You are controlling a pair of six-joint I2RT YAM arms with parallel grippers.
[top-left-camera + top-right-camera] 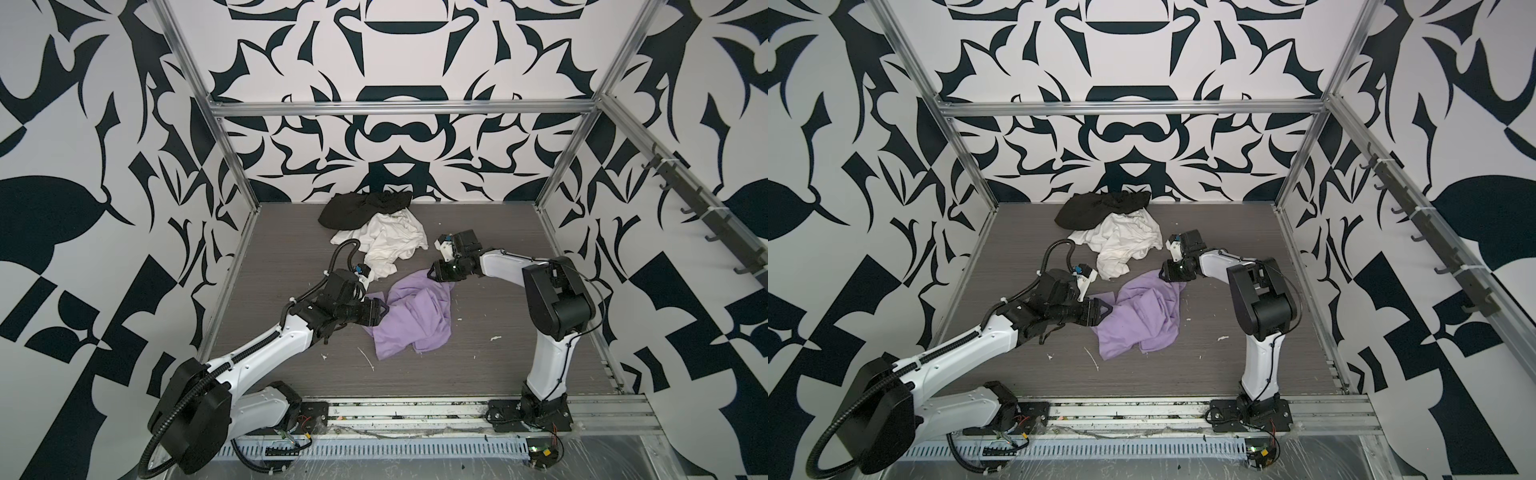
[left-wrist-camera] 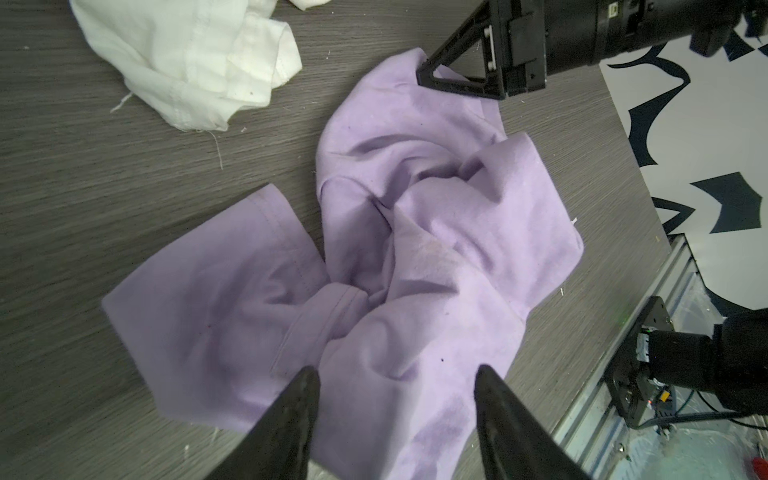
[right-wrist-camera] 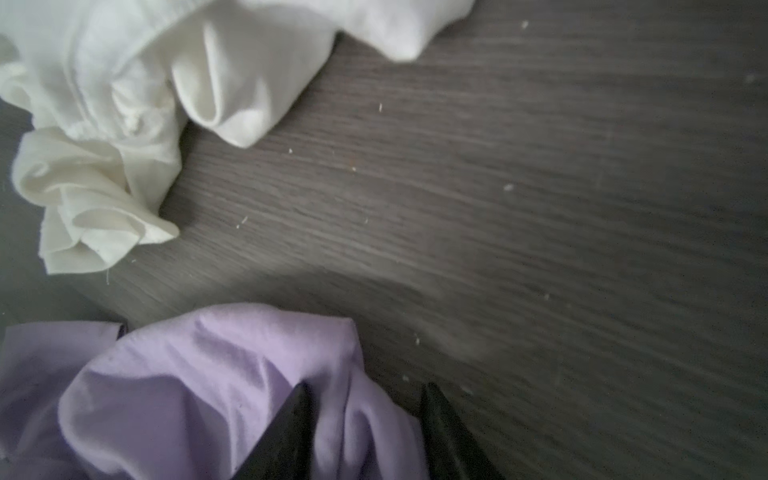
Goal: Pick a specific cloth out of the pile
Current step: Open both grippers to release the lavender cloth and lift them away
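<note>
Now, lavender cloth (image 1: 411, 320): a crumpled, soft light-purple garment lying on the grey wood-grain desk (image 1: 498, 299), near but apart from the pile (image 1: 374, 228).
pile: a rumpled off-white cloth (image 1: 386, 241) overlapping a bunched black cloth (image 1: 361, 208) by the back wall.
left gripper (image 2: 397, 374): jaws spread, straddling a lavender fold, nothing pinched.
right gripper (image 3: 365, 388): jaws parted at the cloth's far edge, one tip on fabric, one over bare desk, a ridge between them.
step in hand: seemingly taking hold at two edges.
doing it well: press down onto raised folds, clench fully before lifting, then raise both ends together, away from the off-white cloth.
hard to make out: whether the tips touch the desk; how many layers sit between them; the right wrist view is blurred.
</note>
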